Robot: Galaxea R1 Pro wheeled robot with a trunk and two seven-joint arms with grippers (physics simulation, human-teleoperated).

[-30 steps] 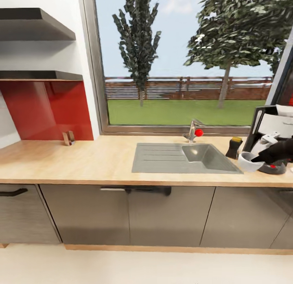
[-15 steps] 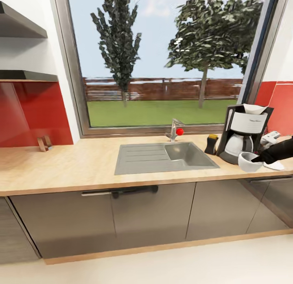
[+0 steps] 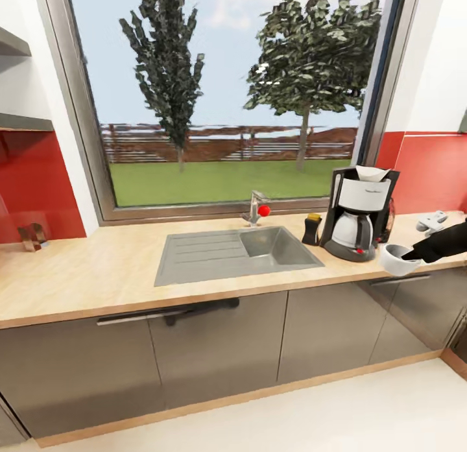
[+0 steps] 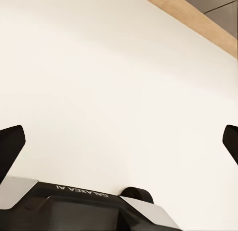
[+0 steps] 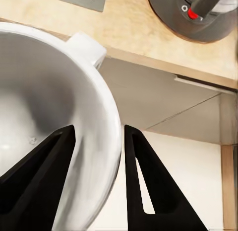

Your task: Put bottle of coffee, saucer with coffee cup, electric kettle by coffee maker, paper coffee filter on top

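The black-framed coffee maker (image 3: 355, 216) stands on the light-wood kitchen countertop (image 3: 97, 270), right of the sink. A white paper coffee filter (image 3: 372, 174) sits on top of it. The squat dark bottle of coffee (image 3: 312, 229) is close on its left. A glass electric kettle (image 3: 390, 217) peeks out behind its right side. My right gripper (image 3: 407, 256) (image 5: 99, 127) is shut on the rim of the white coffee cup (image 3: 395, 259) (image 5: 49, 116), one finger inside and one outside. The cup hangs at the counter's front edge, right of the machine's base (image 5: 198, 17). The saucer is hidden. My left gripper (image 4: 120, 141) is open over pale floor.
A grey inset sink (image 3: 233, 252) with a red-knobbed tap (image 3: 257, 209) lies left of the coffee maker. Dark grey cabinet fronts (image 3: 214, 348) run below the worktop. A small metal holder (image 3: 31, 237) stands far left by the red backsplash. A large window backs the counter.
The whole head view has swung to the right, so the camera moved. The cup in my right gripper now hangs to the right front of the coffee maker instead of directly before its base.
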